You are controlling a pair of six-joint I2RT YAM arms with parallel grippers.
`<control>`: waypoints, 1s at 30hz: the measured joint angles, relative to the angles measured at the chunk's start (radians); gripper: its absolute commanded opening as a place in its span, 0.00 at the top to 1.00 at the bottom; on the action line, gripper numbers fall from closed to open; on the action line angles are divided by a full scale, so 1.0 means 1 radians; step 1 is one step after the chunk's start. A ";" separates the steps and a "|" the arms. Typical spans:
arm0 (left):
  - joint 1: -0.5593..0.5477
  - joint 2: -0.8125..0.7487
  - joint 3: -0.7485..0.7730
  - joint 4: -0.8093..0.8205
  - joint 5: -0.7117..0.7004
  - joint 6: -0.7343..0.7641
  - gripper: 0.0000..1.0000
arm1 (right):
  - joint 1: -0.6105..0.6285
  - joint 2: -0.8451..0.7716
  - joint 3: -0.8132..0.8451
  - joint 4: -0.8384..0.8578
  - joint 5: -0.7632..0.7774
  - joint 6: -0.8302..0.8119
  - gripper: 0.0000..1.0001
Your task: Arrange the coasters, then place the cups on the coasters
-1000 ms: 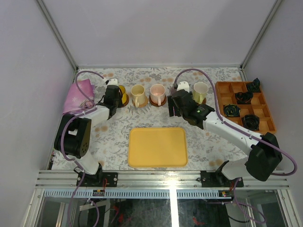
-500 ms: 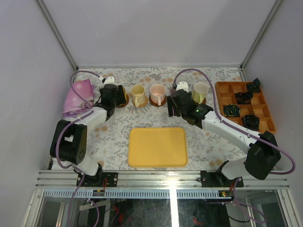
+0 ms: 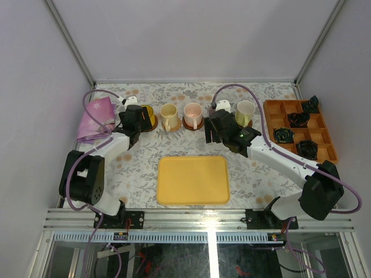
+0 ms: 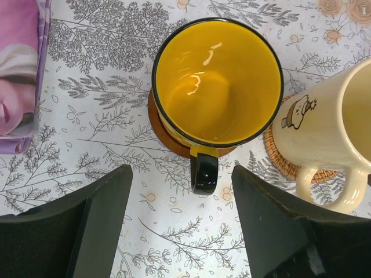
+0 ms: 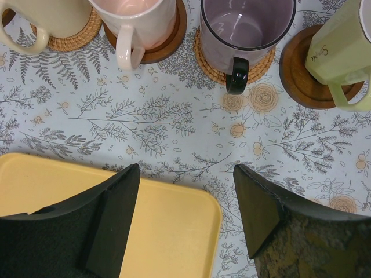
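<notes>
Five cups stand in a row at the back, each on a coaster. The yellow cup [image 4: 217, 81] sits on a dark brown coaster [image 4: 165, 138], its black handle pointing at my left gripper [image 4: 181, 171], which is open and a little short of the handle. The cream cup [image 4: 330, 124] rests on a woven tan coaster [image 4: 277, 157]. In the right wrist view the pink cup [image 5: 136, 17], grey-purple cup [image 5: 246, 23] and pale green cup [image 5: 342, 52] stand on their coasters. My right gripper [image 5: 186, 171] hangs open and empty, well back from them above the tray's corner.
A flat yellow tray [image 3: 193, 179] lies at mid-table in front of the cups. A pink cloth [image 3: 95, 116] lies at the far left beside the left arm. An orange compartment tray [image 3: 301, 130] with small black objects sits at the far right.
My left gripper has opened, let go of the yellow cup's handle and drawn back slightly. The right arm has barely moved.
</notes>
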 measured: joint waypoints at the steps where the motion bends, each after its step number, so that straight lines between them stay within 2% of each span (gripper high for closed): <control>1: 0.000 0.000 0.000 -0.007 -0.002 -0.005 0.30 | 0.000 0.000 0.000 0.000 0.000 0.002 0.27; 24: 0.000 -0.007 -0.020 -0.093 -0.065 -0.071 0.30 | 0.000 -0.001 0.000 0.000 0.000 0.007 0.27; 30: 0.000 -0.021 -0.020 -0.109 -0.062 -0.072 0.24 | 0.000 -0.005 -0.001 0.000 0.000 0.010 0.27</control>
